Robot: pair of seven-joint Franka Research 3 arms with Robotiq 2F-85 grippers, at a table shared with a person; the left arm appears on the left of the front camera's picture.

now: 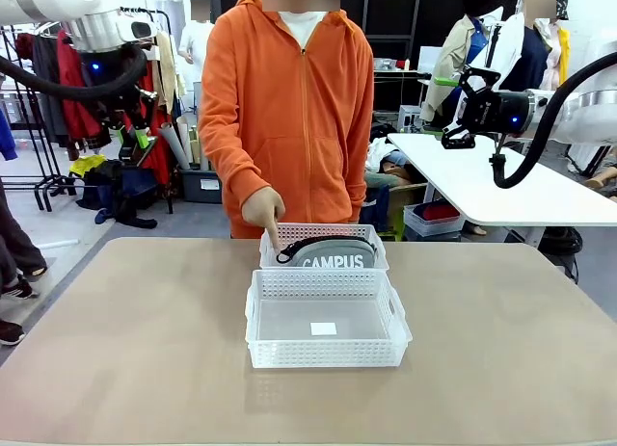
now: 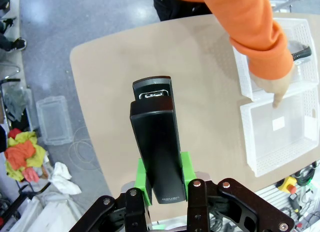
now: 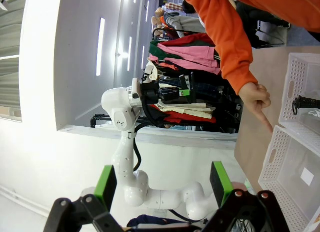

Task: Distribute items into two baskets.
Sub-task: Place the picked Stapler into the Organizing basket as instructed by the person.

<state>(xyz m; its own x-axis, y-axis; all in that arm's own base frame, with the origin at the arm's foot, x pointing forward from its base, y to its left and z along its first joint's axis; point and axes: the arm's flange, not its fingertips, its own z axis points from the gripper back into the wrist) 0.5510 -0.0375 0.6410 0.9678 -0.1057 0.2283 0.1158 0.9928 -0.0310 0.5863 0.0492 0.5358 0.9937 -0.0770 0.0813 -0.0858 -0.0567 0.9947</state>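
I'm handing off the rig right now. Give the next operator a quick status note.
Left gripper: shut on the black stapler, raised above the table.
Right gripper: open, nothing between its fingers, raised.
Grey CAMPUS pouch: in the far basket; done.
Near basket: holds only its sticker.
Person's hand: pointing down at the baskets' shared edge.
Left: probably set the stapler in the near basket.

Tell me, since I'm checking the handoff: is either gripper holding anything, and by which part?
The left gripper holds the black stapler by one end, between its green pads. The right gripper is open and empty.
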